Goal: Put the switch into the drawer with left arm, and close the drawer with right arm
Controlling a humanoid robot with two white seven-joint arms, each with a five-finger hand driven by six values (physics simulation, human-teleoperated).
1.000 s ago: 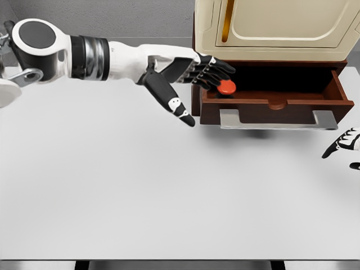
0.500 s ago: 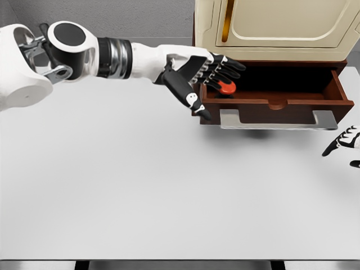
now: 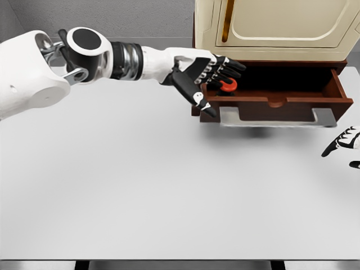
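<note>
The left hand [image 3: 211, 76], fingers spread over the red switch [image 3: 228, 85] at the drawer's [image 3: 281, 104] left end, should lift clear without dragging it out, while the right hand [image 3: 343, 143] waits relaxed at the right edge.

- Cabinet [image 3: 281, 25] at table [image 3: 169, 191] far-right corner; open drawer [image 3: 275, 102] below it.
- Switch [image 3: 227, 85] in drawer's left end.
- Left hand [image 3: 211, 73] over it.

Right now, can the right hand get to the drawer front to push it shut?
Probably yes: the right hand lies on the table just below the open drawer, with nothing between them. The left hand is over its other end.
</note>
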